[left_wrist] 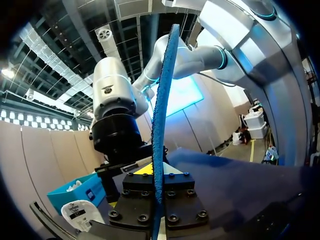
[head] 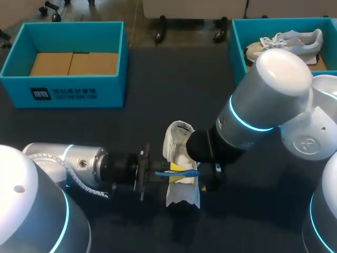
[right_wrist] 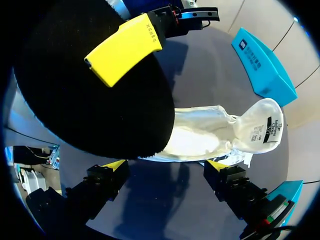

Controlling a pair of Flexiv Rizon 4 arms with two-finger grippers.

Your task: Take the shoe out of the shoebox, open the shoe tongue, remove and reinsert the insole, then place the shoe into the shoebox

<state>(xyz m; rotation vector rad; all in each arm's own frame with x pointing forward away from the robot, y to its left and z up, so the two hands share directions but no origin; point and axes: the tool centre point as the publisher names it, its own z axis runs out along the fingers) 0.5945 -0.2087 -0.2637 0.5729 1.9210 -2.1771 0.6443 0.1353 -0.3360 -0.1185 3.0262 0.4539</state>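
A: Two shoes, one insole (head: 184, 172), two boxes: left shoebox (head: 79, 92), right shoebox (head: 235, 42). Grippers?
B: Left gripper (left_wrist: 156, 172) clamps insole beside white shoe (head: 178, 139); right gripper (right_wrist: 166, 167) spread wide, shoe just ahead. Second shoe (head: 287, 43) in right shoebox.

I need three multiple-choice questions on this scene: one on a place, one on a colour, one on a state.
1. Which box holds a shoe?
A. left box
B. right box
C. neither

2. What colour is the insole's upper face?
A. red
B. green
C. blue

3. In what state is the left gripper?
A. shut on the insole
B. open, with nothing in it
C. shut on a box

Answers:
1 B, the head view shows a shoe lying inside the right box.
2 C, the face shows blue in the head and left wrist views.
3 A, the insole is pinched between its two fingers.
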